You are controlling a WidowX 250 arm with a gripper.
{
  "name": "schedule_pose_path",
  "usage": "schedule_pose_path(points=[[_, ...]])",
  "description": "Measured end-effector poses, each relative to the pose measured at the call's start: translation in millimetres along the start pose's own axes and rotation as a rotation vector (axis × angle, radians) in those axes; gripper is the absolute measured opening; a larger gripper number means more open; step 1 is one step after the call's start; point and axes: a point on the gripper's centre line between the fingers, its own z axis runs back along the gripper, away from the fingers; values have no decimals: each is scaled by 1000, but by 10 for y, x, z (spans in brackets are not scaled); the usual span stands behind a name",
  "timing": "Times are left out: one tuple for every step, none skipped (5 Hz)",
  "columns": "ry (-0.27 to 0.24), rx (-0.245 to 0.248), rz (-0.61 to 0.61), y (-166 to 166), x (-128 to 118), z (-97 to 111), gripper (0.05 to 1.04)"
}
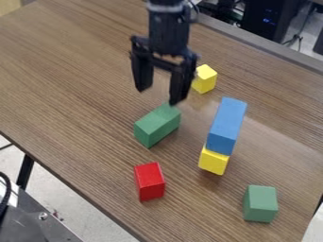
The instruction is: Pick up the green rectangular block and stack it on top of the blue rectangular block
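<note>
Green oblong wooden-looking block (157, 125) lies flat on the brown wood-grain worktop (75, 80), below the black end effector (160, 96) in the view, long axis running lower left to upper right. Status of end effector: released, empty.

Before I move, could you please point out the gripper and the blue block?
Gripper (160, 96): camera view, midway between its open fingertips.
Blue block (227, 121): camera view, on its long upper face.

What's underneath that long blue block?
A yellow block sits under the end of the blue block nearest the camera. The blue block covers the yellow one's top, and whatever may be under its far end is hidden.
</note>
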Motion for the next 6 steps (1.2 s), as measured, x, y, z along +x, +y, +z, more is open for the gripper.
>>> schedule_pose_path(points=[[14,22,-48,-94,-40,-65,1000],[58,30,-25,-39,-150,-131,1000],[88,42,-2,-9,-188,-135,1000],[120,53,51,107,-196,-177,1000],[156,66,85,106,-107,-257,1000],[186,76,92,50,-19,-325,1000]])
